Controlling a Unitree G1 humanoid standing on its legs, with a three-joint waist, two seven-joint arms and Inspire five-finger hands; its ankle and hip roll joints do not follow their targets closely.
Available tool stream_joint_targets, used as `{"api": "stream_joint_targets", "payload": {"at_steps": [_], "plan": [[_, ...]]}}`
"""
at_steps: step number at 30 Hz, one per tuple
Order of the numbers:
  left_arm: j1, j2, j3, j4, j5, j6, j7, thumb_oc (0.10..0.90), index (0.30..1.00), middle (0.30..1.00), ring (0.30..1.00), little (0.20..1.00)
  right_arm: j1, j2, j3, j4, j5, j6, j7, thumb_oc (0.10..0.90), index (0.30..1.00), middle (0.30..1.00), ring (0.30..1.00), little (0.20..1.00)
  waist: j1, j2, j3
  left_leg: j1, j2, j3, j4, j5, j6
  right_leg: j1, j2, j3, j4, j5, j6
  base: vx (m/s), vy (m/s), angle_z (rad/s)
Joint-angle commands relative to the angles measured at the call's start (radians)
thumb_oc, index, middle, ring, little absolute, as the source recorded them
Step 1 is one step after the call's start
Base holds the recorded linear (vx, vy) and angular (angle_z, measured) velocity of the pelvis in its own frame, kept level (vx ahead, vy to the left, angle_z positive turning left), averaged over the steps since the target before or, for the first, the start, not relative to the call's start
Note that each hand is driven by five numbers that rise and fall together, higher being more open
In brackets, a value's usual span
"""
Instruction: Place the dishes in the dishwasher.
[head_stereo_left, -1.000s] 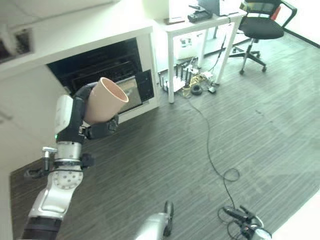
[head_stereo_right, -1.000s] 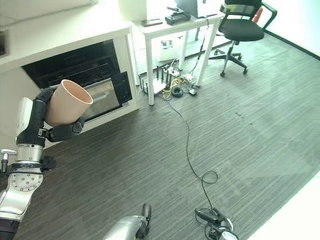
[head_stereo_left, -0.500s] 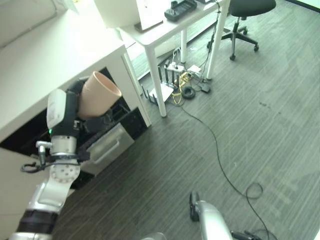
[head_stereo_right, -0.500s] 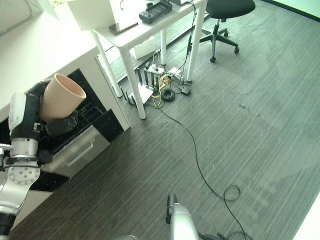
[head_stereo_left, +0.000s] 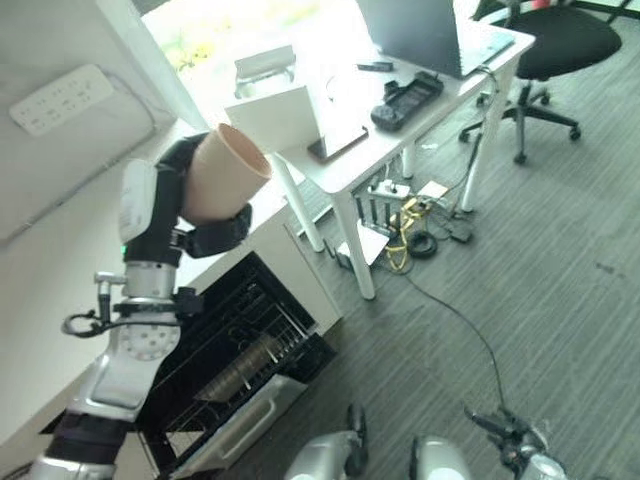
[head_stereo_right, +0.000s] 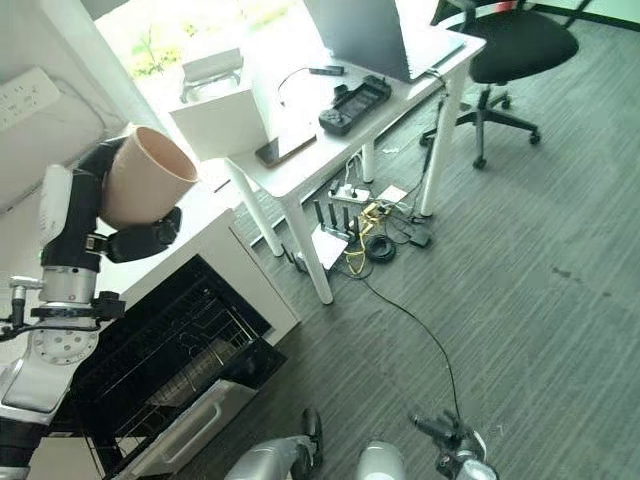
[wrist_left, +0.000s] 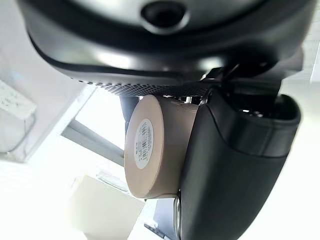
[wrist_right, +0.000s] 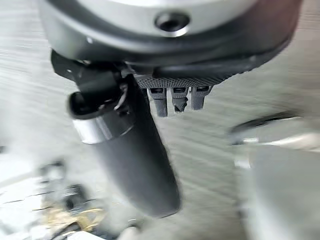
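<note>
My left hand (head_stereo_left: 190, 225) has its fingers wrapped round the beige cup (head_stereo_left: 222, 172), held high above the open dishwasher (head_stereo_left: 235, 365), and I reckon it could clip the counter edge or slip going down into the rack.

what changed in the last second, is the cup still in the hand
Mostly the camera swung: the desk and open dishwasher shifted across the view, not themselves. The left hand still grips the beige cup, held up above the dishwasher. Nothing was let go.
</note>
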Motion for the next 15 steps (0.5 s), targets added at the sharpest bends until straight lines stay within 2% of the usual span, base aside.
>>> {"api": "stream_joint_targets", "payload": {"at_steps": [1,6,15], "plan": [[-0.052,0.081,0.18,-0.076,-0.012,-0.024,0.085,0.4,0.3,0.3,0.3,0.3,0.025,-0.056,-0.035,-0.018,-0.014,-0.053,-0.016,0.8,0.9,0.9,0.9,0.9,0.024,-0.011,-0.018,0.022,0.105,0.047,0.182,-0.353,-0.119,0.003,-0.066,-0.01,-0.133,-0.001,0.061,-0.03,0.028,0.14],[-0.035,0.113,0.214,-0.078,-0.042,-0.023,0.079,0.4,0.3,0.3,0.3,0.3,0.027,-0.054,-0.031,-0.003,-0.015,-0.063,-0.011,0.8,0.9,0.9,0.9,0.9,0.042,-0.016,-0.034,0.022,0.104,0.045,0.182,-0.359,-0.115,0.007,-0.076,-0.02,-0.133,-0.009,0.067,-0.02,0.012,0.1],[-0.011,0.139,0.255,-0.077,-0.083,-0.025,0.063,0.4,0.3,0.3,0.3,0.3,0.007,-0.037,0.007,-0.022,-0.05,-0.032,-0.028,0.8,0.9,0.9,0.9,0.9,0.075,-0.03,-0.051,0.044,0.114,0.077,0.182,-0.379,-0.112,0.032,-0.091,-0.057,-0.133,-0.023,0.079,-0.01,0.004,0.13]]}}
